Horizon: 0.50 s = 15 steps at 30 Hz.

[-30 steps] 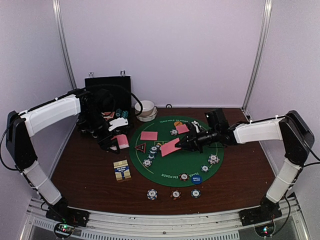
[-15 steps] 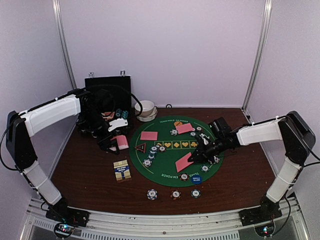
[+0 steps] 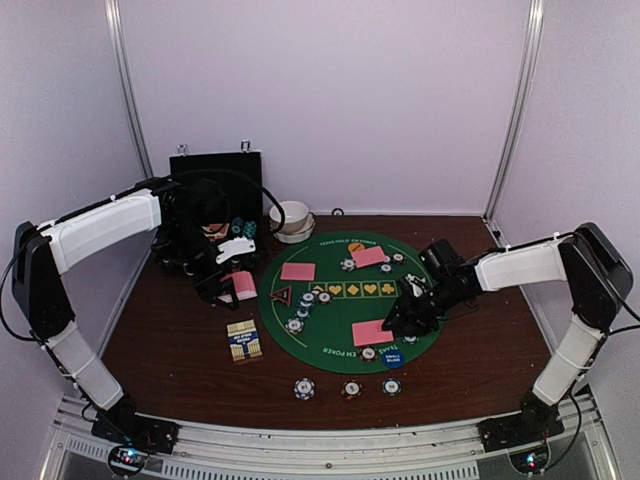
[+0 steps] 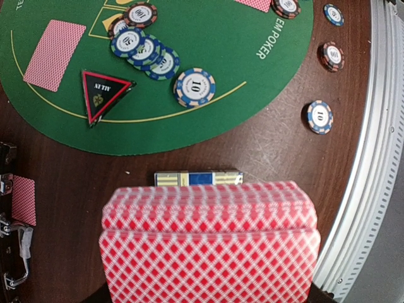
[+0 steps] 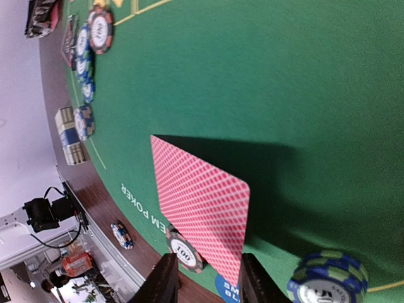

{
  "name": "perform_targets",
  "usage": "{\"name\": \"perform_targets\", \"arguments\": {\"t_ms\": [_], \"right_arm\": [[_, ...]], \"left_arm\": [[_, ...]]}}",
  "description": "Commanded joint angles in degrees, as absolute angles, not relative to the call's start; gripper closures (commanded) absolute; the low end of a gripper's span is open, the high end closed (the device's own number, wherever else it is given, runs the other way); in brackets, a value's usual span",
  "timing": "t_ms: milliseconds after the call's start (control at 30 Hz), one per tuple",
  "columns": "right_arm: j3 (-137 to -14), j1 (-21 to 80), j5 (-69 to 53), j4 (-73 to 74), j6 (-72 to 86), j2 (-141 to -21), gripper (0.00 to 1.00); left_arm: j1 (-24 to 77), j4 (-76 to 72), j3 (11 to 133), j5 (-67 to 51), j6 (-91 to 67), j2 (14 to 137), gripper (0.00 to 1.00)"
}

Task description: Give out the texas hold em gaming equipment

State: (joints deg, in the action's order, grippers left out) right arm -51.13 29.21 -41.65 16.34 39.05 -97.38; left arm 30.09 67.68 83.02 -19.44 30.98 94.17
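Two chips, blue disc — nr card

A stack of pink-backed playing cards fills the near part of the left wrist view, cut by the bottom edge. It hides the left fingers, which are too small to read from above. Just beyond it, only a strip of a blue-and-cream card box shows. The right fingers are cropped at the bottom. A single pink-backed card runs between them, and contact cannot be told. It partly covers a blue disc token and a striped 100 chip.
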Motion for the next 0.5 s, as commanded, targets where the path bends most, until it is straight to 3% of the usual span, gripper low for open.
{"name": "perform_targets", "arguments": {"t_ms": [0, 167, 367, 467], "right_arm": [[-53.3, 28.9, -36.2, 24.9, 35.3, -92.4, 0.56], [-58.4, 29.0, -33.4, 31.1, 33.8, -89.2, 0.45], [-63.4, 32.3, -34.2, 28.3, 36.6, -88.6, 0.33], [-66.4, 35.6, -34.9, 25.2, 38.9, -90.8, 0.16]], "left_arm": [[30.1, 68.0, 83.5, -21.2, 31.8, 92.3, 1.0], [30.1, 68.0, 83.7, -21.3, 31.6, 92.4, 1.0], [30.1, 67.9, 84.3, -21.0, 31.0, 92.7, 1.0], [30.1, 67.8, 84.5, -21.6, 30.5, 92.9, 1.0]]}}
